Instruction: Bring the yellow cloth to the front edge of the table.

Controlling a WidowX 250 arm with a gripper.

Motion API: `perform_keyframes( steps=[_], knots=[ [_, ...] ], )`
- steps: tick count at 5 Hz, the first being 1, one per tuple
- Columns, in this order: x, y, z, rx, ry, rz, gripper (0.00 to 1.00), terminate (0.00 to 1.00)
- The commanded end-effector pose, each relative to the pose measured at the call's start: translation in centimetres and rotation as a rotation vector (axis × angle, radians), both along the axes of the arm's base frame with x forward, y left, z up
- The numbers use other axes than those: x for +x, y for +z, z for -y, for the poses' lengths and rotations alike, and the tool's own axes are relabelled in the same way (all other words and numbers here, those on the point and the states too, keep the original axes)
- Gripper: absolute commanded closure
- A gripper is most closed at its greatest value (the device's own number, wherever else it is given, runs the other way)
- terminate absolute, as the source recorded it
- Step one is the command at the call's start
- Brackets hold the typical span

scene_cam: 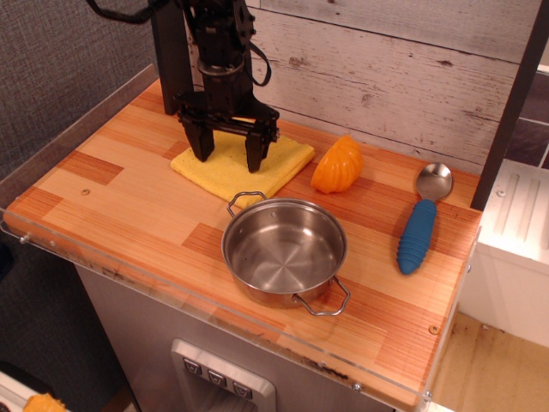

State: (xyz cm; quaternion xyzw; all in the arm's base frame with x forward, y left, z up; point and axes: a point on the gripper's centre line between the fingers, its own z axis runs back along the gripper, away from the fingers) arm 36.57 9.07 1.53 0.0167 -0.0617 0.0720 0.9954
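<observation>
Fingers [230, 156] spread apart over the yellow cloth [243, 162], gripping nothing.
The cloth lies flat at the back of the counter [129, 206], behind the steel pot [285, 251]. It is likely light, soft and limp: pinch a fold of its upper surface, since the edges lie flush against the wood.

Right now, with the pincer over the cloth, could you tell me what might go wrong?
The open pincer straddles only part of the cloth, so it may pinch just the top fold. The pot stands between cloth and front edge, so a straight drag could hit its handle. The orange lump lies close beside.
</observation>
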Motion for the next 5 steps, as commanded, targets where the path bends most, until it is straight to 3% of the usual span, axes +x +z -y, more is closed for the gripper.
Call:
perform_keyframes(
  steps=[1,4,5],
  knots=[
    [0.5,1.0,-0.3,0.011,-0.013,0.033,0.0,0.0],
    [-3.6,2.8,-1.0,0.066,0.004,0.005,0.0,0.0],
    [-6.2,3.4,-1.5,0.091,0.017,-0.025,0.0,0.0]
  ],
)
